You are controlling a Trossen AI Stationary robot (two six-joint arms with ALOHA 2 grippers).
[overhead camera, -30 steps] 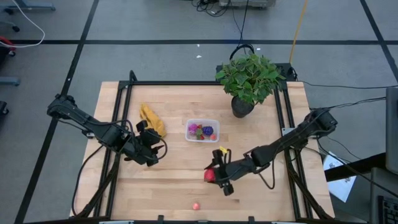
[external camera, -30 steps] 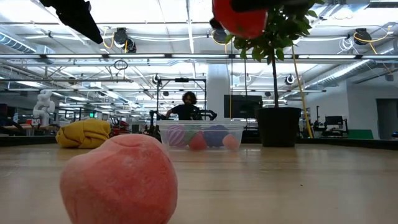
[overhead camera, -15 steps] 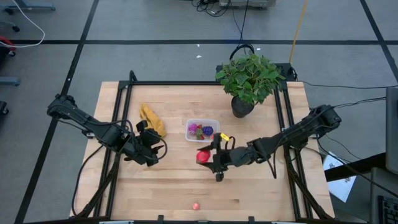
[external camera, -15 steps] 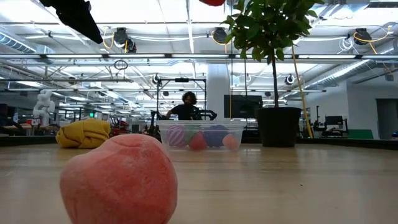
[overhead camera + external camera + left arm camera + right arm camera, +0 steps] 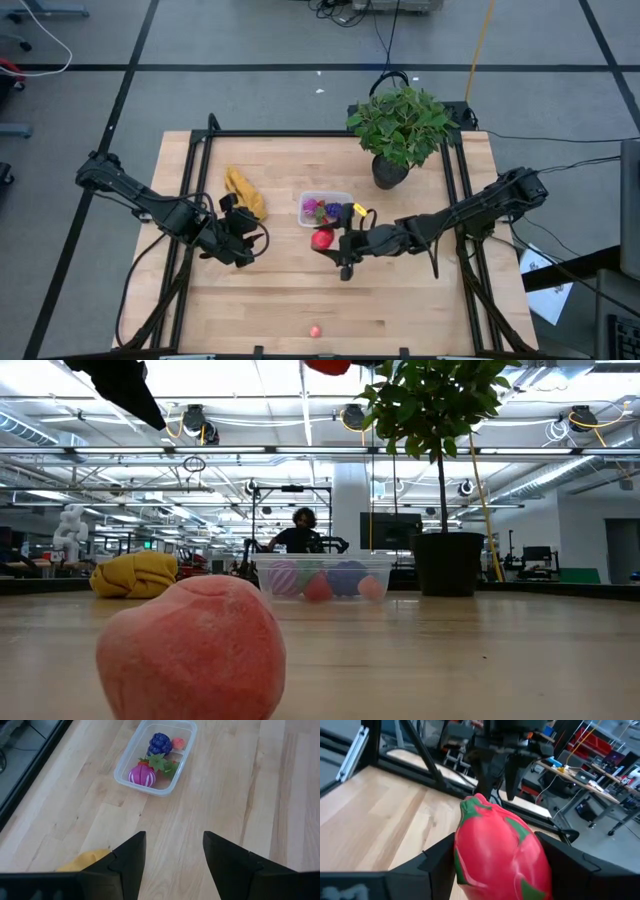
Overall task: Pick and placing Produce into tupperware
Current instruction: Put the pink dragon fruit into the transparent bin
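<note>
Right gripper (image 5: 330,243) clenched on red-and-green toy fruit (image 5: 321,239), just beside clear plastic tupperware box (image 5: 325,197) w/ approx four pieces inside. Left gripper (image 5: 243,236) idle, fingers apart, holding nothing. Small pink fruit (image 5: 315,330) left at table edge.

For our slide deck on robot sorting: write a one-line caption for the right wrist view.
Right gripper carries a red fruit with green leaves above the wooden table.
</note>
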